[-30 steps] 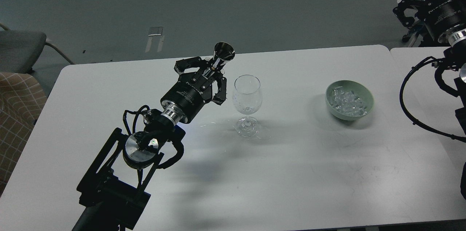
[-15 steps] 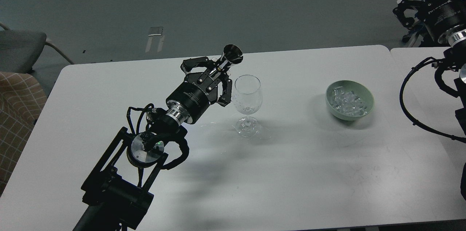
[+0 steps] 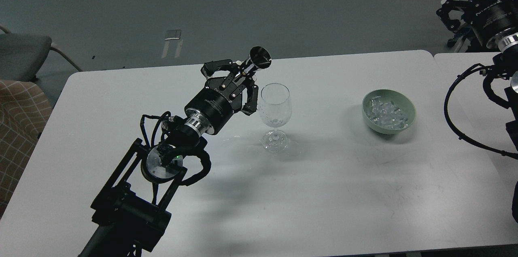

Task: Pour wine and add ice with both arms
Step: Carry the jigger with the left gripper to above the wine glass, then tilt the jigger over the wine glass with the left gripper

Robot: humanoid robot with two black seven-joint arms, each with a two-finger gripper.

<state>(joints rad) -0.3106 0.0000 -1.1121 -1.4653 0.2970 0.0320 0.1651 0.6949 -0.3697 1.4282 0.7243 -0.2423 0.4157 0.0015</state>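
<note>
My left gripper (image 3: 236,83) is shut on a small dark metal cup (image 3: 258,57) with a flared mouth. It holds the cup tilted, above the table and just left of the rim of a clear stemmed wine glass (image 3: 275,107). The glass stands upright at the table's middle. I cannot make out any wine in the cup or the glass. The ice (image 3: 386,112) is heaped in a pale green bowl (image 3: 406,103) to the right of the glass. My right gripper (image 3: 447,8) is raised off the table's far right corner, open and empty.
The white table (image 3: 323,188) butts against a second white table (image 3: 465,87) on the right. A grey chair (image 3: 24,52) and a checked cushion (image 3: 18,123) stand off the left edge. Black cable loops (image 3: 461,99) hang by my right arm.
My left gripper has carried the cup a little to the right and up, closer to the glass rim. The glass, the bowl and my right arm have not moved.
</note>
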